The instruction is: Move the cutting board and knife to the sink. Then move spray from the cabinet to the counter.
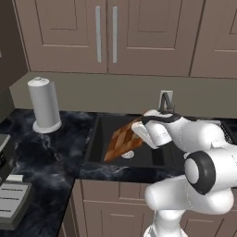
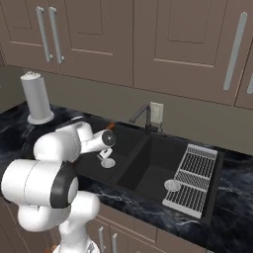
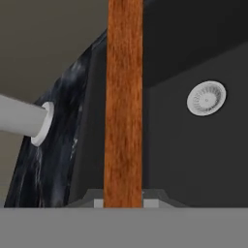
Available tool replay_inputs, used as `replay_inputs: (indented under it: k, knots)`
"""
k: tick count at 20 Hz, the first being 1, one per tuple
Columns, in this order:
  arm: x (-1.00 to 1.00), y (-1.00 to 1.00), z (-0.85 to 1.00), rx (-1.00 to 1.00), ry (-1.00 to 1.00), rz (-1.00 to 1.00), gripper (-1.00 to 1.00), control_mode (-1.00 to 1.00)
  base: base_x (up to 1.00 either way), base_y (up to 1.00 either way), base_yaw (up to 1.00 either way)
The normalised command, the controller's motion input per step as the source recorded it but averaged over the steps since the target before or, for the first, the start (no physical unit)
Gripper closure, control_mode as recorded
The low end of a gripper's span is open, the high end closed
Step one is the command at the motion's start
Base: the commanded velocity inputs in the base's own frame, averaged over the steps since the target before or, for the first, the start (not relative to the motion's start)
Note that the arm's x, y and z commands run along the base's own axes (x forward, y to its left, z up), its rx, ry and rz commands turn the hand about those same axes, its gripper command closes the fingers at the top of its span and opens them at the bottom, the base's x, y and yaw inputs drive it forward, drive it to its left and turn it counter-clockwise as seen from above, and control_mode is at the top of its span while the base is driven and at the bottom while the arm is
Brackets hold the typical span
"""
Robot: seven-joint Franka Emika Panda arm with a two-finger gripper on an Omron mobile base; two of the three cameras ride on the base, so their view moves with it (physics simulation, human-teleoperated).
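My gripper (image 1: 138, 132) is shut on the cutting board (image 1: 121, 139), a checkered brown wooden board that slants down to the left over the left basin of the black sink (image 1: 95, 143). In the hand view the cutting board (image 3: 123, 106) stands edge-on, rising from between the fingertips of the gripper (image 3: 123, 203) above the basin floor. From the right base camera only an orange corner of the board (image 2: 111, 126) peeks past the arm. The knife and the spray are out of view. The brown wall cabinet (image 1: 69, 32) has its doors closed. The black marble counter (image 1: 46, 152) runs left of the sink.
A white paper-towel roll (image 1: 44, 104) stands on the counter at the back left. A dark faucet (image 2: 143, 116) rises behind the sink, and a grey rack (image 2: 193, 175) lies in the right basin. A round drain (image 3: 206, 98) sits in the left basin. A grey appliance (image 1: 11, 199) is at the near left.
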Motion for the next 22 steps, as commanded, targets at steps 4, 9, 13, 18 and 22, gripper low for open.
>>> replay_inputs:
  k: [4, 9, 13, 18, 22]
  knots:
    - [0.29, 0.00, -0.28, 0.11, 0.06, 0.01, 1.00, -1.00, 0.00, 0.00, 0.00]
    - [0.30, 0.02, -0.30, 0.05, 0.11, 0.02, 1.00, -1.00, 0.00, 0.00, 0.00]
    - [0.32, 0.00, -0.26, 0.00, 0.14, 0.06, 1.00, -1.00, 0.00, 0.00, 0.00]
    - [0.37, 0.00, -0.23, 0.00, 0.11, 0.09, 1.00, -1.00, 0.00, 0.00, 0.00]
    - [0.35, 0.00, -0.18, 0.00, 0.08, 0.10, 1.00, -1.00, 0.00, 0.00, 0.00]
